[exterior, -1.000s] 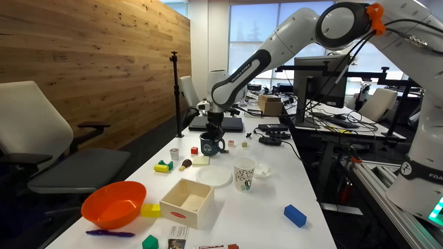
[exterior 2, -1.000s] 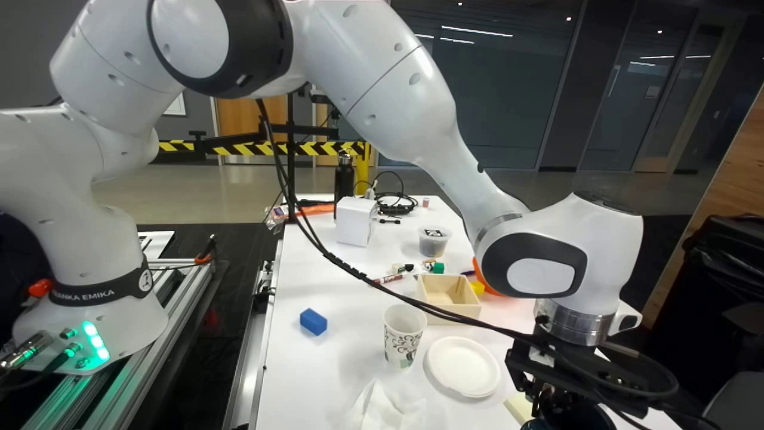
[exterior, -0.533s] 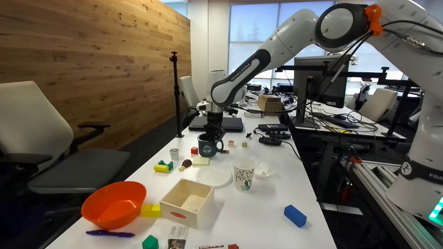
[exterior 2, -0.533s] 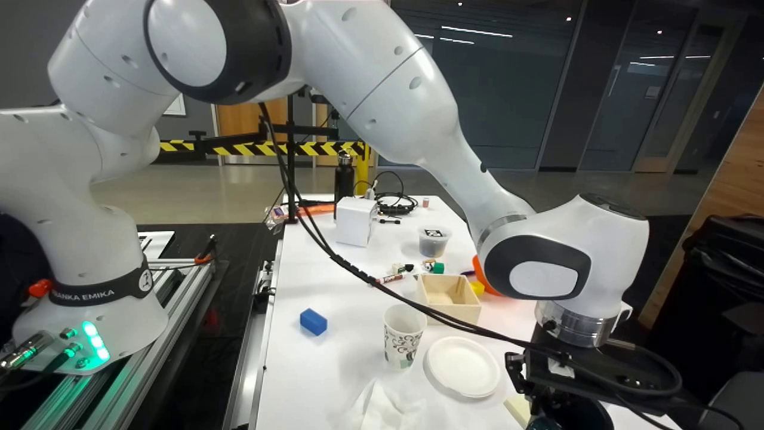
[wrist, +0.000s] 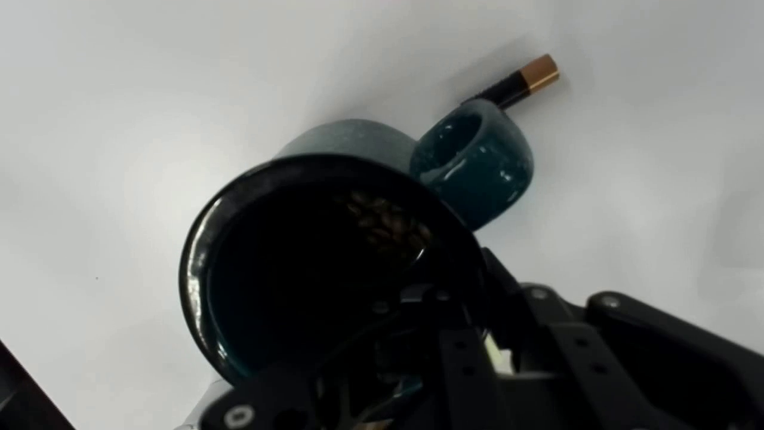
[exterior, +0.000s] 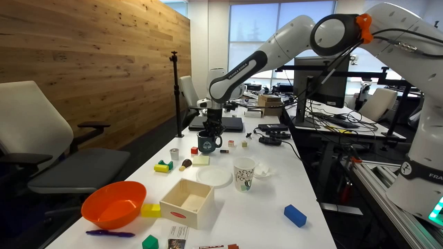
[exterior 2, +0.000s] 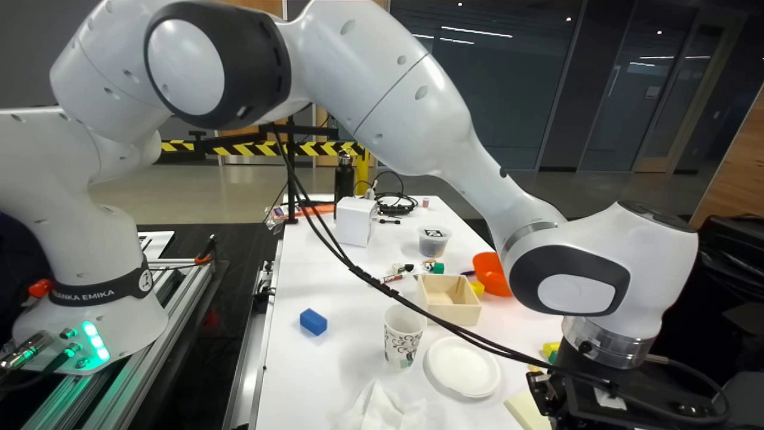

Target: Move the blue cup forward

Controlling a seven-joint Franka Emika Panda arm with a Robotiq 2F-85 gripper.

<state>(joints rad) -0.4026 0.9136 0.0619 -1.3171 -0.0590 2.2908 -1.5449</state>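
The blue cup point(exterior: 206, 143) is a dark teal-navy mug with a light logo and a side handle, near the laptop end of the white table. In the wrist view the cup point(wrist: 268, 257) shows from above, with brown beans inside. My gripper point(wrist: 468, 266) is shut on its rim wall, one finger inside and one outside, near the handle. In an exterior view the gripper point(exterior: 214, 130) is over the cup's handle side. The cup looks about upright. I cannot tell whether its base touches the table. In the remaining exterior view the fingertips and cup are out of view.
A small dark cylinder with a copper end point(wrist: 519, 83) lies beside the handle. A red cube point(exterior: 194, 150), yellow notepad point(exterior: 201, 160), white plate point(exterior: 214, 175) and white patterned cup point(exterior: 244, 174) stand nearby. A black laptop point(exterior: 235, 124) lies behind the cup. A blue block point(exterior 2: 313, 321) is farther off.
In an exterior view the cup and gripper shift slightly left, then up in the picture. In the remaining exterior view the gripper moves right and down, and the cup leaves view.
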